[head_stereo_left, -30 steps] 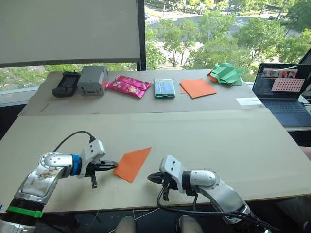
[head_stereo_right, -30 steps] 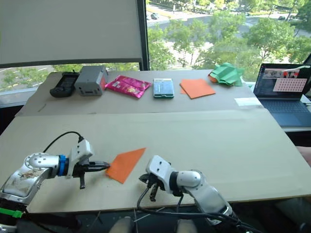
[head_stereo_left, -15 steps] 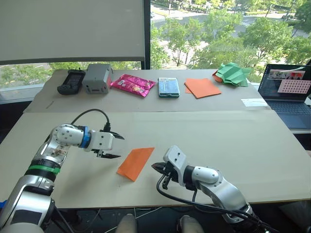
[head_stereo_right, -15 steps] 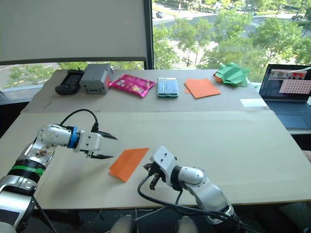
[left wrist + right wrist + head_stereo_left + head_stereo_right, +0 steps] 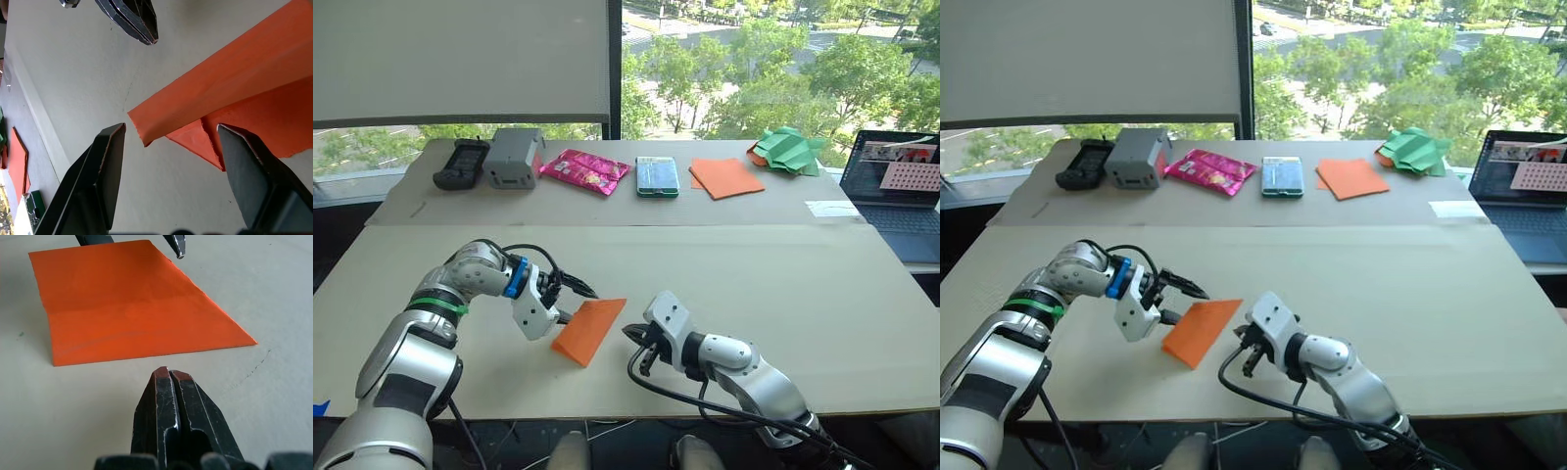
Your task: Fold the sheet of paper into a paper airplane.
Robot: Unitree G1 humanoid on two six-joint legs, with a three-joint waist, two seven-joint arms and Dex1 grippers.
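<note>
The left tool is hovering at the left edge of the sheet, its fingers standing wide apart to either side of a raised corner, touching nothing. The right tool is hovering above the surface just beside the sheet's right edge, its two fingers pressed together and holding nothing.

The sheet is lying near the front edge of the surface, between the two tools. It is looking like a narrow, slanted orange strip, already folded over on itself, with a crease running along its length and one layer lifting off the layer beneath at the left corner; a pointed nose is showing at one end.

The folding appears to be in a late step, with the nose and body already folded. The left tool seems to be lining up for a pinch on the lifted flap. The next move probably calls for closing on that single layer alone
</note>
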